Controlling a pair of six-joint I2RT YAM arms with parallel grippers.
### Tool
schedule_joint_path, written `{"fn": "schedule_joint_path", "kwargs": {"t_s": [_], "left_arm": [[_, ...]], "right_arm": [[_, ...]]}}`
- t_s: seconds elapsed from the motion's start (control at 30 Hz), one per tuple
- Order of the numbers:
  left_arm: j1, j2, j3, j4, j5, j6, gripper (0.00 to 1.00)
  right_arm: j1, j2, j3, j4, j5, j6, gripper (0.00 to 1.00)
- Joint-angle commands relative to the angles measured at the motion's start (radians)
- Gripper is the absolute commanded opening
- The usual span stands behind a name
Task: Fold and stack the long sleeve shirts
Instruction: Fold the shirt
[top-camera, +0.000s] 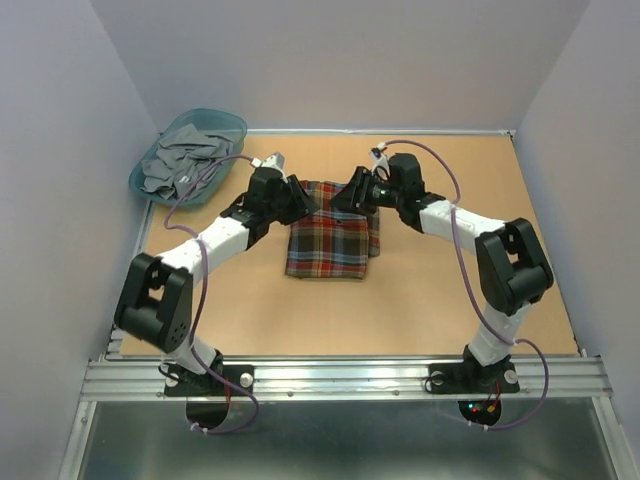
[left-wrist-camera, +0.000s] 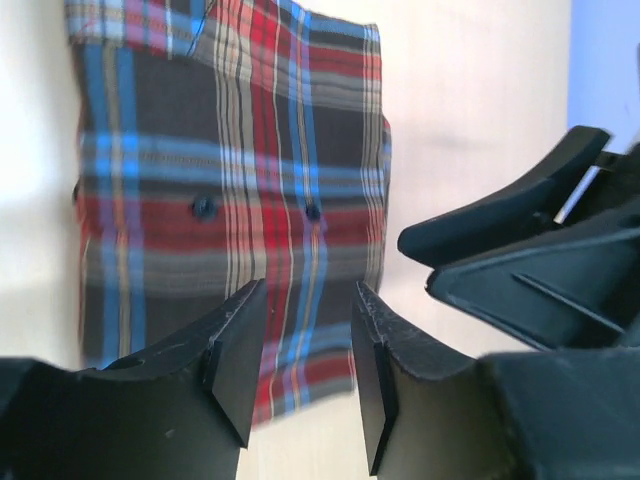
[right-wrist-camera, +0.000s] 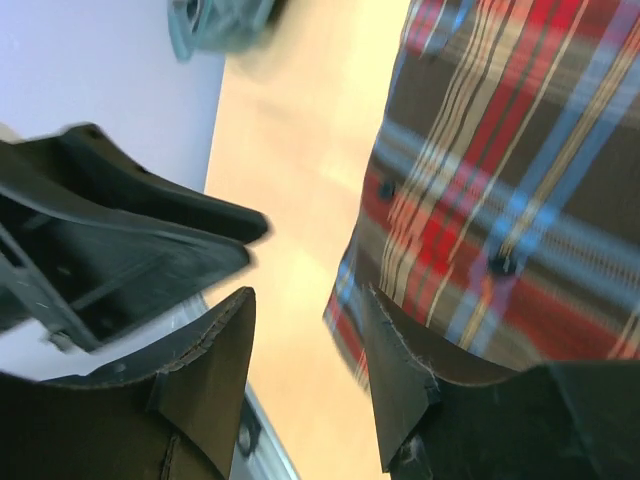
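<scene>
Hovering over folded plaid shirt (top-camera: 330, 245), jaws apart

Both arm bases sit at the near edge of the table (top-camera: 450, 300). The plaid shirt lies mid-table, folded into a compact rectangle and flat on the surface. The left gripper (top-camera: 290, 197) is over its far left corner and the right gripper (top-camera: 352, 195) near the middle of its far edge. Wrist views show both sets of jaws apart with nothing between them. The left gripper (left-wrist-camera: 308, 295) has fabric below it, and the right gripper (right-wrist-camera: 308, 300) is over the shirt too. At the far left corner, a teal basket (top-camera: 236, 123) holds gray garments (top-camera: 180, 160).
</scene>
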Motion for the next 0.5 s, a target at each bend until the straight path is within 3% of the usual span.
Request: {"fn": "schedule_joint_path", "kwargs": {"t_s": [0.0,0.1,0.2,0.23,0.27,0.47], "left_arm": [[0.012,0.151,0.046,0.1,0.016,0.004,0.49],[0.039,0.269,0.052,0.143,0.016,0.004,0.49],[0.074,0.372,0.028,0.199,0.016,0.004,0.49],[0.081,0.405,0.02,0.224,0.071,-0.005,0.3],[0.087,0.415,0.005,0.233,0.078,-0.073,0.3],[0.099,0.294,-0.005,0.238,0.095,-0.059,0.34]], "right_arm": [[-0.015,0.119,0.035,0.09,0.037,0.055,0.51],[-0.055,0.189,-0.038,0.269,-0.006,0.153,0.5],[-0.086,0.272,-0.097,0.318,-0.003,0.155,0.49],[-0.091,0.293,-0.111,0.322,0.009,0.145,0.49],[-0.098,0.298,-0.121,0.323,0.013,0.135,0.49],[-0.143,0.209,-0.109,0.282,-0.004,0.086,0.5]]}}
